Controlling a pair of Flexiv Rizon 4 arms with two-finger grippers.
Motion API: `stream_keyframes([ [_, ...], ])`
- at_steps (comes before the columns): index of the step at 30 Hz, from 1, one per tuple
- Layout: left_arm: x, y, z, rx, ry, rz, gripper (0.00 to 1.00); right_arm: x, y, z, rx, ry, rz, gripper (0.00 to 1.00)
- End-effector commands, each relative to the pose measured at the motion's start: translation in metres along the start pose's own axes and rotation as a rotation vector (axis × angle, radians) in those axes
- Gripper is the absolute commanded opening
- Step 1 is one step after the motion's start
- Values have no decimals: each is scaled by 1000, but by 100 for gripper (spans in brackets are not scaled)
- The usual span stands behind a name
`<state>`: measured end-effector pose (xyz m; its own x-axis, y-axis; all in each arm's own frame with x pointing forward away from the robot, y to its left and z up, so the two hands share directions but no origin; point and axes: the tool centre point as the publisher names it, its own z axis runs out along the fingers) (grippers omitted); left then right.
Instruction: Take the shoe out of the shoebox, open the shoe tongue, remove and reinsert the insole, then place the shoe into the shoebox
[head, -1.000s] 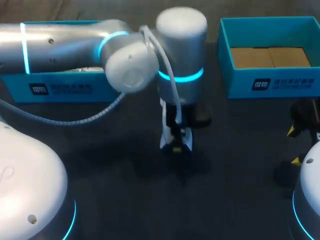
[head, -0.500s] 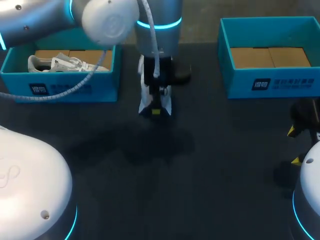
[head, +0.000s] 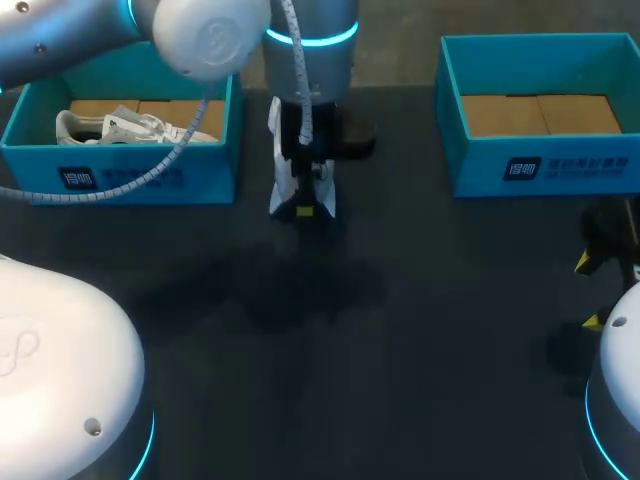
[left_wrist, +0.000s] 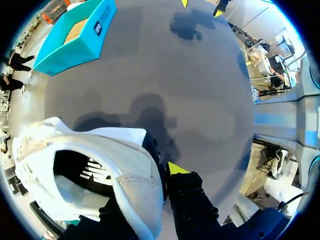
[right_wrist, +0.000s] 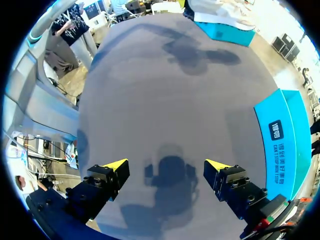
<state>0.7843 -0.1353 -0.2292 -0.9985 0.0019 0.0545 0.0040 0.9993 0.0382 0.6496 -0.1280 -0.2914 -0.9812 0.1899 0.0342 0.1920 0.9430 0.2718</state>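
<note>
My left gripper (head: 300, 205) hangs over the table just right of the left teal shoebox (head: 120, 170), shut on the collar wall of a white shoe (head: 282, 185). In the left wrist view the shoe (left_wrist: 95, 165) hangs open-mouthed with its dark inside showing; one yellow fingertip (left_wrist: 175, 167) shows outside the wall and the other is hidden inside. A second white shoe (head: 130, 127) lies in the left shoebox. My right gripper (head: 592, 292) stands open over bare table near the right edge, and in its own view the right gripper (right_wrist: 167, 167) has nothing between its fingers.
A second teal box (head: 540, 110) with only a cardboard bottom stands at the back right; its wall (right_wrist: 280, 135) is beside the right gripper. The left wrist view shows a teal box (left_wrist: 75, 37) far ahead. The dark table (head: 400, 350) stretches between both arms.
My left arm has carried the shoe from the table's middle toward the back and left, close to the left shoebox, uncovering the shoe inside it. The right arm has not moved.
</note>
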Motion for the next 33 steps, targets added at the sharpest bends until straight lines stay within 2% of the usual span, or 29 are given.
stream_keyframes([
  [1,-21,40,-31,25,-21,-3,0,2,0,0,1,-3,-1,100],
  [5,-53,72,-57,30,-29,4,0,2,0,0,1,-3,-1,100],
  [9,-86,103,-72,54,-20,-49,0,2,0,0,1,-3,-1,100],
  [18,-143,165,-85,79,42,-71,0,2,0,0,1,-3,-1,100],
  [22,-168,200,-97,43,26,-95,0,2,0,0,1,-3,-1,100],
  [33,-168,200,-97,43,26,-95,0,2,0,0,1,-3,-1,100],
])
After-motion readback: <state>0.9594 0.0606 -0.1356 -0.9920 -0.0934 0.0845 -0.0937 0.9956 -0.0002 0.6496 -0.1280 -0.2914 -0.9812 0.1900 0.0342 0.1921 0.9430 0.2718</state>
